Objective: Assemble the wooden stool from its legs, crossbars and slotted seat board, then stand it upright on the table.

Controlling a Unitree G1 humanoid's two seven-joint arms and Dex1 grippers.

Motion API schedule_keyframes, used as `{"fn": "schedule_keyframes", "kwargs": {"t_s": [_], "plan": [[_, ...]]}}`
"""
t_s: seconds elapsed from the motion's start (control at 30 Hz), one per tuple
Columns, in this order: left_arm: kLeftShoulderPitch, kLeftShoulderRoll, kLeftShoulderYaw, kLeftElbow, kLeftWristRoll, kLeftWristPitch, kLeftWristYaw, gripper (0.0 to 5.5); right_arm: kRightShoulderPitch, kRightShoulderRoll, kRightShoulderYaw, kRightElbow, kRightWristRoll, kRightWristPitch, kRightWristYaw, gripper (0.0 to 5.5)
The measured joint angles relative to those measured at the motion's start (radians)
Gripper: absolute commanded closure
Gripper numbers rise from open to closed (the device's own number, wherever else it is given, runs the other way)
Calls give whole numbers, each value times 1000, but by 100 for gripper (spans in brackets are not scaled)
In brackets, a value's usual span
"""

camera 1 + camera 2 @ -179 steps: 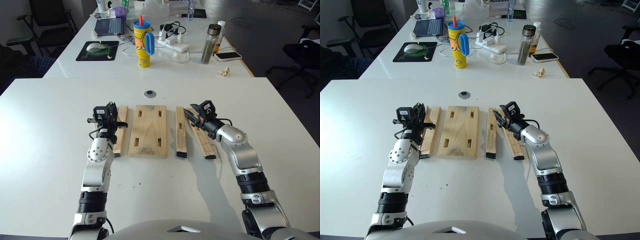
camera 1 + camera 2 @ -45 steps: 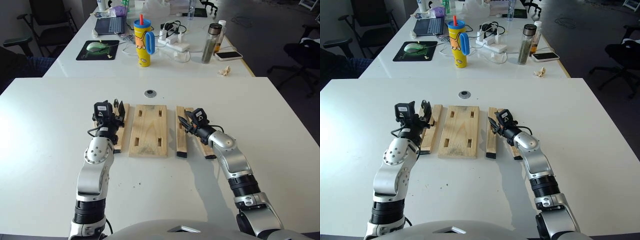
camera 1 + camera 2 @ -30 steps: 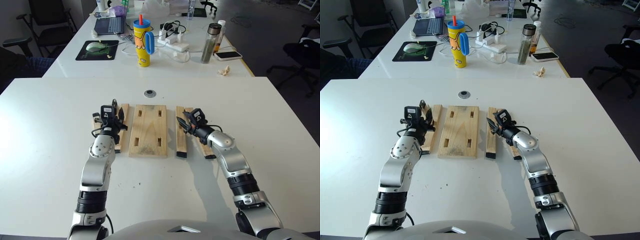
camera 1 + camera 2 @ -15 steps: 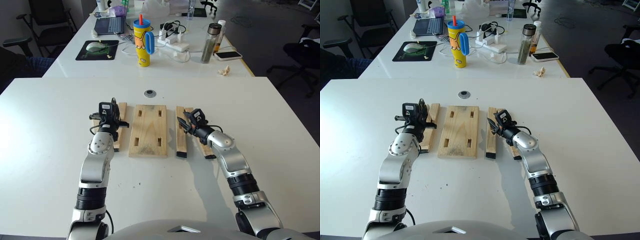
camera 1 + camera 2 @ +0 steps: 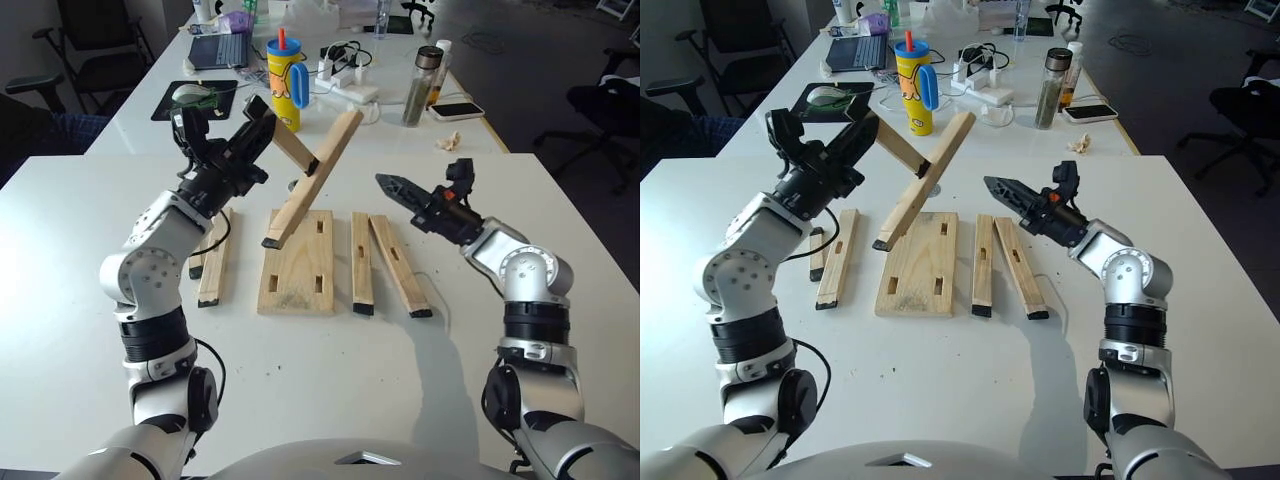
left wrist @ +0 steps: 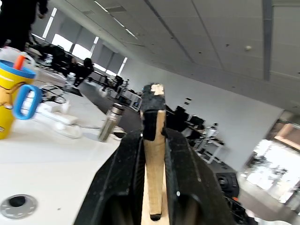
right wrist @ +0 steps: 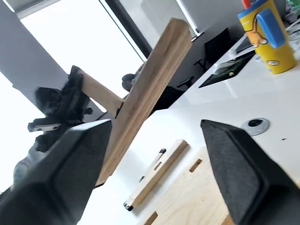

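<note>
Where the left arm stands high at the upper left of the head view, the left pincer (image 5: 252, 128) is clamped on a short crossbar (image 5: 290, 148), its two dark fingers (image 6: 124, 183) pressed to either side of the wood.

Item: crossbar, carried in the air, its far end meeting a long leg (image 5: 312, 178) partway along; the two make a slanted T.

Item: leg, tilted, top end toward the upper centre of the frame, dark-tipped lower end over the upper left corner of the seat board (image 5: 298, 265); whether it touches the board cannot be told.

Item: seat board, four slots, lying flat at the centre of the white table (image 5: 90, 330).

Item: left pair of lengths (image 5: 214, 268), flat on the table just beside the board's left edge, one broad, one short and pale with black ends.

Item: right pair of lengths (image 5: 380, 262), flat, just right of the board, nearly meeting at their far ends.

Item: right pincer (image 5: 398, 188), in the air at the right of centre, above and beyond the right pair, fingers apart, nothing between them.

Item: yellow cup (image 5: 285, 85), on the farther table at top.
</note>
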Motion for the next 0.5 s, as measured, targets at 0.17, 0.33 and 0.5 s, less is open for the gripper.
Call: {"fn": "schedule_keyframes", "kwargs": {"t_s": [0.17, 0.33, 0.5], "plan": [[-20, 18, 22, 36, -211, 101, -38, 508, -23, -11, -46, 68, 68, 70, 26, 82], [-18, 17, 22, 49, -310, 117, -17, 508, -49, -10, -82, 70, 178, 168, 45, 82], [1, 16, 18, 54, -371, 119, 7, 508, -49, -10, -122, 48, 294, 267, 60, 82]]}}
